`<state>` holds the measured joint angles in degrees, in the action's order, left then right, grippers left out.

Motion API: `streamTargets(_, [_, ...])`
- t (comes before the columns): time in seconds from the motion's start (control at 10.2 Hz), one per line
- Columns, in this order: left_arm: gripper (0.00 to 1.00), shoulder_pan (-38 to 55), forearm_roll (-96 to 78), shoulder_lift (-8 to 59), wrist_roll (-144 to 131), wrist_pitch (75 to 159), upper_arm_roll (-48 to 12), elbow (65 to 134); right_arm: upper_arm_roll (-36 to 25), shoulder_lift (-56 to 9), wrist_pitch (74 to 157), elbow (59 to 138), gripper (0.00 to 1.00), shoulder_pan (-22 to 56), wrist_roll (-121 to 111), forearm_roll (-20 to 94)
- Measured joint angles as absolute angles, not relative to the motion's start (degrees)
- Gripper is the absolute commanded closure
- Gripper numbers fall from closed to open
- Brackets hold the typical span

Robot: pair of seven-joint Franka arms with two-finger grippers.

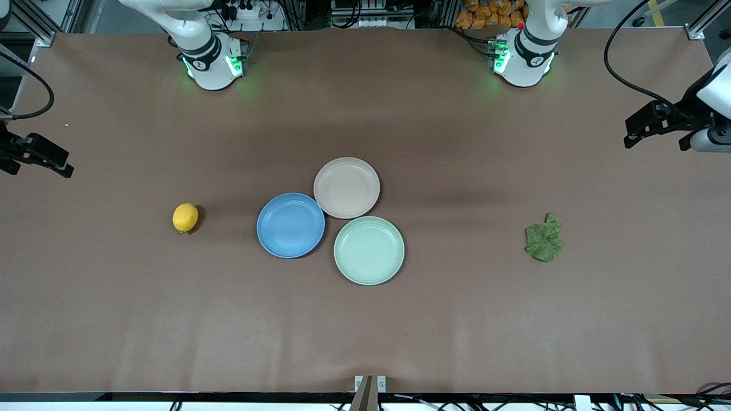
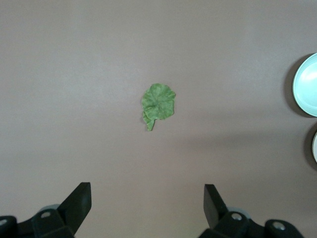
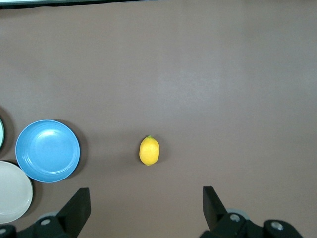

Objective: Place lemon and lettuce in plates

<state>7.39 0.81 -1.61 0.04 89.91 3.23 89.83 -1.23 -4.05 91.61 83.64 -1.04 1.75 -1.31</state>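
The yellow lemon [image 1: 185, 217] lies on the brown table toward the right arm's end; it also shows in the right wrist view [image 3: 149, 150]. The dark green lettuce [image 1: 544, 240] lies toward the left arm's end and shows in the left wrist view [image 2: 158, 103]. The blue plate [image 1: 290, 225] and the beige-pink plate [image 1: 346, 187] sit empty mid-table, touching each other. My left gripper [image 2: 147, 191] is open and empty, high over the table's end [image 1: 639, 130]. My right gripper [image 3: 146, 194] is open and empty, high over the other end [image 1: 57, 162].
A pale mint-green plate [image 1: 369, 250] sits empty beside the two plates, nearer the front camera. The blue plate [image 3: 47, 150] and the beige-pink plate [image 3: 12, 192] show in the right wrist view. The mint-green plate's rim [image 2: 307, 84] shows in the left wrist view.
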Motion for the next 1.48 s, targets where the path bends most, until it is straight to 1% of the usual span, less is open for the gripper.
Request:
streamTargets(0.3, [0.0, 7.29, 0.81, -1.51, 0.05, 89.73, 3.7, 89.9, -1.25, -4.05, 91.63, 83.64, 0.0, -1.08, 1.75, -1.31])
streamTargets(0.49, [0.0, 7.26, 0.81, -0.93, 0.74, 89.57, 3.94, 91.47, -1.22, -4.07, 91.98, 83.64, 0.0, -1.09, 1.73, -1.31])
streamTargets(0.59, [0.0, 7.27, 0.81, -0.4, 0.92, 91.01, 3.95, 93.69, -1.13, -4.18, 92.65, 83.68, 0.0, -1.08, 1.72, -1.31])
streamTargets(0.89, [0.0, 7.63, 0.82, 2.4, 1.1, 101.8, 3.91, 102.9, -1.02, -6.63, 95.22, 84.13, 0.0, -1.07, 1.7, -1.31])
streamTargets(1.18, [0.0, 7.81, 1.49, 9.79, 1.15, 112.26, 3.88, 107.51, -1.02, -11.86, 98.61, 87.84, 0.0, -1.07, 1.7, -1.29])
streamTargets(1.48, [0.0, 7.92, 2.54, 18.82, 1.17, 116.99, 3.88, 108.73, -1.07, -17.38, 104.55, 94.56, 0.0, -1.08, 1.7, -0.61])
